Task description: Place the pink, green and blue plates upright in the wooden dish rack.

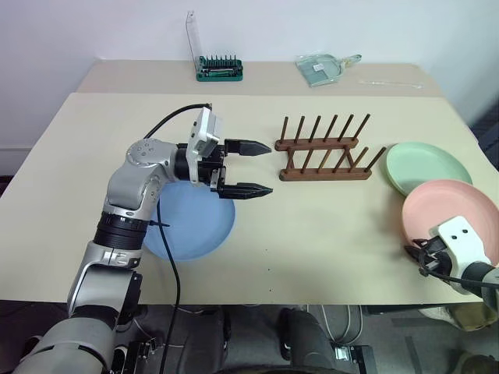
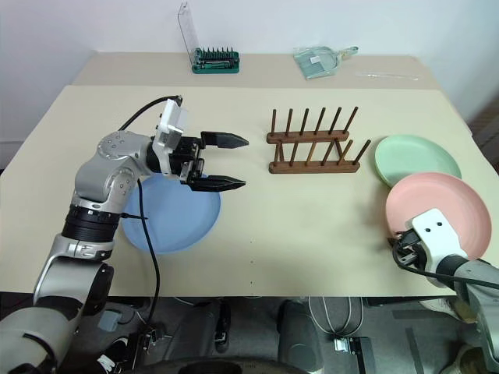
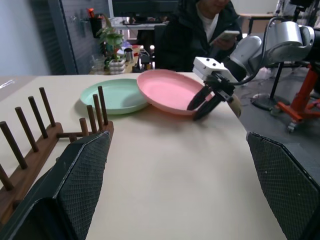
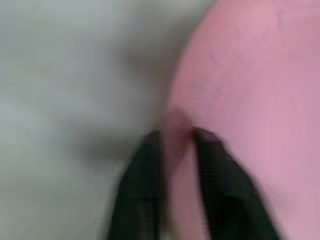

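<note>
The wooden dish rack [image 1: 323, 153] stands empty of plates at mid table. Left of it my left gripper [image 1: 261, 167] hangs open and level above the right rim of the blue plate [image 1: 191, 227], which lies flat. To the right of the rack the green plate [image 1: 425, 165] lies flat, with the pink plate [image 1: 448, 212] overlapping its near edge. My right gripper [image 3: 199, 106] is shut on the pink plate's near left rim. One finger sits above the rim [image 4: 175, 135] and one below.
A green screwdriver-bit holder [image 1: 219, 68] and a clear plastic piece [image 1: 321, 68] sit at the table's far side. The pink plate lies close to the table's right front corner. A seated person [image 3: 200, 30] holds a phone beyond the table.
</note>
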